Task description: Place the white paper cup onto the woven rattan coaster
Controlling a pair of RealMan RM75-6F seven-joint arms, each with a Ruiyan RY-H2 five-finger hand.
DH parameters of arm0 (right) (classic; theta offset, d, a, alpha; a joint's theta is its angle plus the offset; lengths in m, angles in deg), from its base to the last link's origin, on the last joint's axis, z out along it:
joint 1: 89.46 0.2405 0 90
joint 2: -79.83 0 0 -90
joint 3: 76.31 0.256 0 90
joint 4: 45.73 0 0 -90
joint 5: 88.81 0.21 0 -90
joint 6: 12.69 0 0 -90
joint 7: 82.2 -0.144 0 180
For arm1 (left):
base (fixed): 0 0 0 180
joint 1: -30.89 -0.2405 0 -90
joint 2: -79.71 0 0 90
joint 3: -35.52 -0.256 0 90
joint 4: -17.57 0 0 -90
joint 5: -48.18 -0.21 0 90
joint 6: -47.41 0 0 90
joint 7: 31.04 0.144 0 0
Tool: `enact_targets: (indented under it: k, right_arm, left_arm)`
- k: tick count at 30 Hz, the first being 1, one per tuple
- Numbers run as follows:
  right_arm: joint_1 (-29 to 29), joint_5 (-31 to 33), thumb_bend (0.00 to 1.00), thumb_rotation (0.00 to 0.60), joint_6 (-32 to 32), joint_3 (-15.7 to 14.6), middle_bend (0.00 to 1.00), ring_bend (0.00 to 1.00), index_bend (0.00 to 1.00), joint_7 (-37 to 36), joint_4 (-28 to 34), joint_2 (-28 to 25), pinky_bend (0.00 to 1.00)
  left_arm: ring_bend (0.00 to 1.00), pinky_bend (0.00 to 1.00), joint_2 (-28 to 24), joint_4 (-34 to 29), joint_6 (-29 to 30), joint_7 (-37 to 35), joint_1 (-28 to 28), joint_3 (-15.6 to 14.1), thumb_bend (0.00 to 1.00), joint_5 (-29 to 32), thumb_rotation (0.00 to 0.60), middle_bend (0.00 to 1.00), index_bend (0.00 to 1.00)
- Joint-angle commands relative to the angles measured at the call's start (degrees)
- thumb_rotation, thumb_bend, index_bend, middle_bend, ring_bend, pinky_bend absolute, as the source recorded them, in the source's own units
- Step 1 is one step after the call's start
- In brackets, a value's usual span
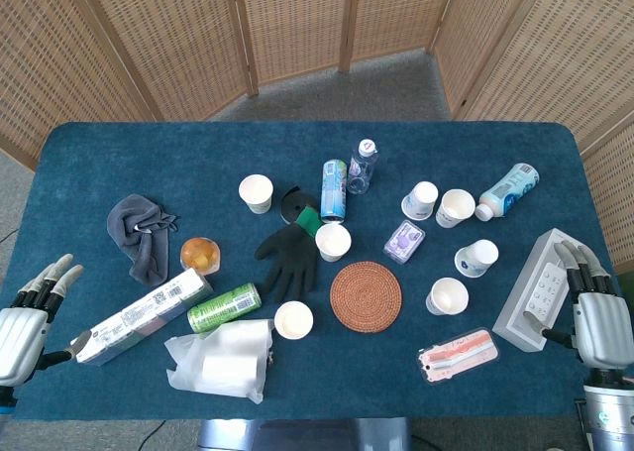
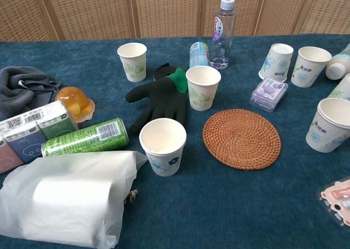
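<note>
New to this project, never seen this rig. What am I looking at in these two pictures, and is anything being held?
It is a two-armed robot at a table, steered by a person. The head view looks down from above; the chest view looks from lower and closer. In the head view the left hand and right hand sit at the table's near corners, fingers apart, holding nothing. On the blue tablecloth lie the round woven rattan coaster, several white paper cups such as the one just behind it, a black glove, a green can, a clear bottle and other clutter. The coaster is bare: no cup stands on it yet.
</note>
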Motion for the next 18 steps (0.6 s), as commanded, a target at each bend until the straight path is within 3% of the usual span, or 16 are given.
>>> enact_targets:
  k: [1,9,18]
  right_arm:
    - [0.02,0.05,0.15,0.6,-0.13,-0.04,0.0,0.0,0.0,0.08,0.03,0.0,0.17]
    - [-0.06,0.32,0.15,0.6,0.03,0.2,0.0,0.0,0.0,0.42,0.71,-0.39,0.17]
    - [-0.05,0.82,0.15,0.6,-0.7,0.14,0.0,0.0,0.0,-0.5,1.22,-1.17,0.17]
  left_arm:
    - [0.0,0.14,0.1,0.09,0.04,0.08,-0.01,0.0,0.32,-0.05,0.6,0.0,0.0]
    - [0.0,0.07,1.12,-0.75,0.13,0.31,1.23,0.93,0.32,-1.72,0.6,0.0,0.0]
    - [0.0,0.02,-2.83,-5.61,-9.1,7.97,9.5,6.4,0.3,1.71,0.6,0.0,0.0]
